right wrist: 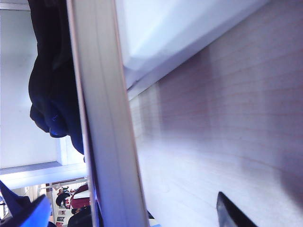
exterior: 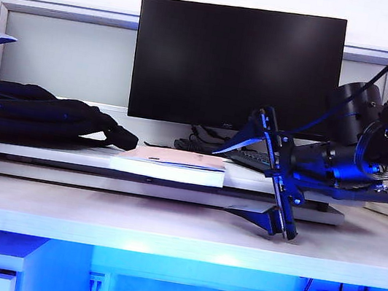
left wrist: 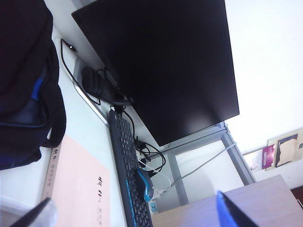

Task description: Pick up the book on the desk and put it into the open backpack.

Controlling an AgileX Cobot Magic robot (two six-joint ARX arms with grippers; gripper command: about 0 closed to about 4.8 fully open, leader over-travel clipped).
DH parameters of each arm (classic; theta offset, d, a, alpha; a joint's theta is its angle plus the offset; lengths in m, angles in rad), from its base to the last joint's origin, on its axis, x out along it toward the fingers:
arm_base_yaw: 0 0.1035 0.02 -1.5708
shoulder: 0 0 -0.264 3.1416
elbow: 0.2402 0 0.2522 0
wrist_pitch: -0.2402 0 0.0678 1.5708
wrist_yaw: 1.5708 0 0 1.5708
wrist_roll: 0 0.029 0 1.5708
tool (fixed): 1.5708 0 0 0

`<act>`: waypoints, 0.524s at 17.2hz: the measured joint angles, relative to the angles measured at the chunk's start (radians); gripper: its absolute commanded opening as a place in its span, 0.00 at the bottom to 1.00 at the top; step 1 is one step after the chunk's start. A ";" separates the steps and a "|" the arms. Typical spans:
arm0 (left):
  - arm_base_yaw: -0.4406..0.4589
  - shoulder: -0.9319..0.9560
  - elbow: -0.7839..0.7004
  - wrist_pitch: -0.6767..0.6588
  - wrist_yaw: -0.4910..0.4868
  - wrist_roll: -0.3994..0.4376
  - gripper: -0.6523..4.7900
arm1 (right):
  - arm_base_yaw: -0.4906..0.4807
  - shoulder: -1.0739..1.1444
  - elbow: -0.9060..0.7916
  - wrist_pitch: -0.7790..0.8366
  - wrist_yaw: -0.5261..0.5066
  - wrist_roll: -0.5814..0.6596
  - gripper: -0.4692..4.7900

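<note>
Exterior view: The book (exterior: 169, 164) lay flat near the front edge of a white raised board (exterior: 45, 155) on the desk (exterior: 166, 226), about mid-width. The backpack (exterior: 35, 120) lay on the board's left end, just beside the book. A monitor (exterior: 236, 67) stood behind. The right gripper (exterior: 267, 173) hung level at the board's right end, jaws fully apart 1 above the other: the upper finger over the board, the lower finger in front of the board's edge and just above the desk. It held nothing and stood clear of the book. Only the left gripper's fingertips were visible here, at the upper left.

Left wrist view: The left gripper (left wrist: 137, 213) showed only 2 fingertips, spread wide and empty, above the book (left wrist: 78, 189). The backpack (left wrist: 26, 75) lay beside the book, and a keyboard (left wrist: 128, 170) ran along the board's far side below the monitor (left wrist: 161, 61).

Right wrist view: The right gripper (right wrist: 132, 213) fingertips stood wide apart, gripping nothing, with the board (right wrist: 106, 132) edge between them. The desk (right wrist: 222, 123) filled 1 side; the backpack (right wrist: 52, 90) showed beyond.

Risk, as a judgement: with the jaws straddling the board, closing could clamp board and book together, or the lower finger could jam under the board's edge. A thin softcover could also sag or slide toward the backpack when pushed.
</note>
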 measured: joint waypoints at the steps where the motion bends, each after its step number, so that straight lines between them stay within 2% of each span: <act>1: 0.000 0.000 0.000 0.000 0.000 0.000 1.00 | 0.009 0.000 0.000 0.003 0.008 0.000 1.00; 6: 0.000 0.000 0.000 0.000 0.001 0.000 1.00 | 0.041 0.026 0.083 0.020 0.008 0.001 1.00; 7: 0.000 0.000 0.000 0.000 0.002 0.000 1.00 | 0.043 0.039 0.104 0.019 0.007 0.003 0.97; 8: 0.000 0.000 0.001 0.000 0.005 0.000 1.00 | 0.047 0.053 0.127 0.005 0.008 0.014 0.32; 9: 0.000 0.000 0.001 -0.001 0.008 0.000 1.00 | 0.060 0.054 0.129 -0.009 0.009 0.023 0.12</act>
